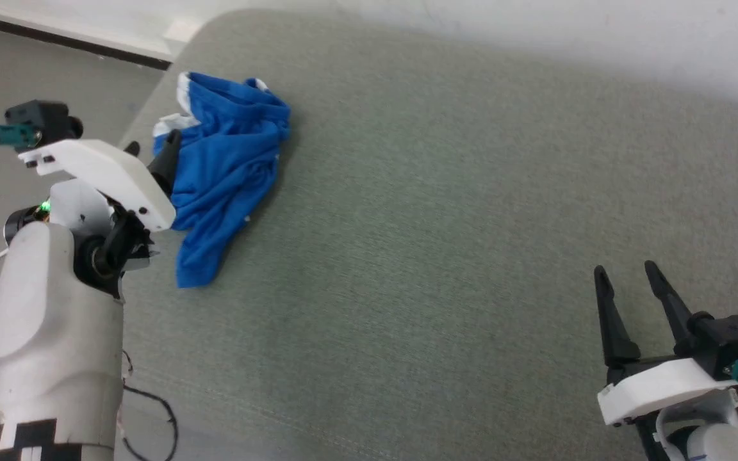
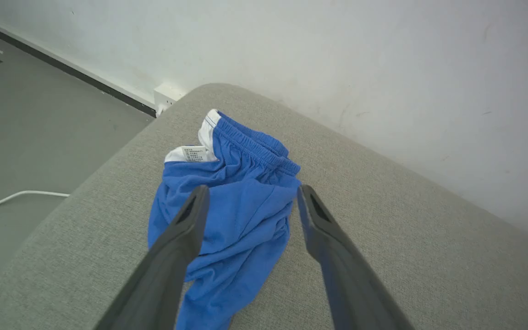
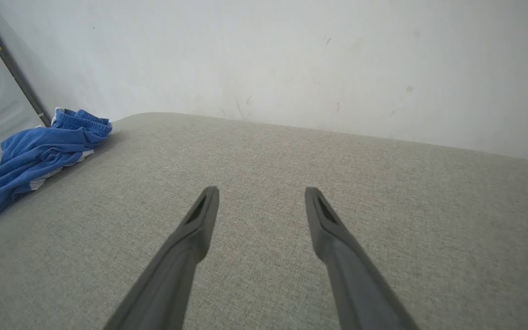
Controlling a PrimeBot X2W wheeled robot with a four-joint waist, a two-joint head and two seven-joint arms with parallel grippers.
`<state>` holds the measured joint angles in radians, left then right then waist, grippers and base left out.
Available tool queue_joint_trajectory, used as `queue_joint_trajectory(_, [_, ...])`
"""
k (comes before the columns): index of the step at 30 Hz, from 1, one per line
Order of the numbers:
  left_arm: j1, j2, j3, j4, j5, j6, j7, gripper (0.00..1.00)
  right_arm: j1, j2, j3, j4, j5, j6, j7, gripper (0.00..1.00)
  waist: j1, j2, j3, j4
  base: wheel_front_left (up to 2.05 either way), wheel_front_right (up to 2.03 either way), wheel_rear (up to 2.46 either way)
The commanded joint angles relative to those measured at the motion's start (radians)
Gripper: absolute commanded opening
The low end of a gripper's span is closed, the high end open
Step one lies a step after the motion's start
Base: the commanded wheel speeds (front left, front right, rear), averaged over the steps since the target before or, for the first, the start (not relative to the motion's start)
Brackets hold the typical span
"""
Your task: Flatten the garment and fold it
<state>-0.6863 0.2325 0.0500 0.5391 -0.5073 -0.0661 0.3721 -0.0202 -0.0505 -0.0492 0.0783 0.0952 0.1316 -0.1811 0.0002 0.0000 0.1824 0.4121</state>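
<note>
The blue shorts [image 1: 228, 166] lie crumpled near the far left corner of the grey padded surface [image 1: 439, 224], white waistband trim and a small white label [image 2: 193, 154] turned up at the far end. My left gripper [image 1: 154, 150] hovers at the garment's left side, open, with nothing between its fingers; in the left wrist view the left gripper [image 2: 251, 192] frames the bunched blue shorts [image 2: 241, 215]. My right gripper [image 1: 628, 275] is open at the lower right, far from the cloth. The right wrist view has the right gripper [image 3: 261, 195] over bare padding and the blue shorts [image 3: 35, 156] at far left.
The padded surface ends at a rounded left edge [image 2: 85, 183] just beside the shorts, with grey floor [image 2: 25, 128] and a white cable [image 2: 12, 197] below. A pale wall [image 1: 535, 32] runs along the back. Wide bare padding lies between the two grippers.
</note>
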Motion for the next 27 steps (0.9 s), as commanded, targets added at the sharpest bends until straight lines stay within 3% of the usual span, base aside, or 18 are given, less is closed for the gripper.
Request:
queue_joint_trajectory(1, [-0.011,0.007,0.001,0.015,-0.013,-0.01,0.034,1.0,-0.012,0.0,-0.008,-0.013,-0.007,-0.001,0.004,1.0,-0.0002,0.0,0.134,-0.121,0.0,0.0,0.0])
queue_joint_trajectory(9, [-0.036,0.046,-0.021,0.062,-0.02,0.008,0.184,1.0,-0.023,0.0,-0.038,-0.078,-0.017,-0.001,0.025,1.0,-0.0002,0.0,0.25,-0.168,0.0,0.0,0.0])
queue_joint_trajectory(14, [-0.016,0.039,-0.023,0.084,-0.022,0.031,0.194,1.0,-0.04,0.0,-0.032,-0.092,-0.019,-0.001,0.031,1.0,-0.0002,0.0,0.273,-0.167,0.0,0.0,0.0])
queue_joint_trajectory(18, [-0.005,0.033,-0.018,0.094,-0.01,0.054,0.133,1.0,-0.056,0.0,-0.022,-0.092,-0.019,-0.001,0.03,1.0,-0.0002,0.0,0.269,-0.156,0.0,0.0,0.0])
queue_joint_trajectory(20, [-0.007,0.033,-0.01,0.094,0.001,0.072,0.078,0.19,-0.06,0.0,-0.017,-0.087,-0.019,-0.001,0.03,1.0,-0.0002,0.0,0.261,-0.151,0.0,0.0,0.0])
queue_joint_trajectory(21, [-0.009,0.033,-0.01,0.094,0.006,0.073,0.055,0.0,-0.061,0.0,-0.015,-0.085,-0.019,-0.001,0.029,1.0,-0.0002,0.0,0.256,-0.149,0.0,0.0,0.0])
queue_joint_trajectory(27, [-0.053,0.026,0.018,0.068,0.002,0.073,-0.1,0.0,-0.059,0.0,0.002,-0.055,-0.003,-0.001,0.014,1.0,-0.0002,0.0,0.202,-0.141,0.0,0.0,0.0])
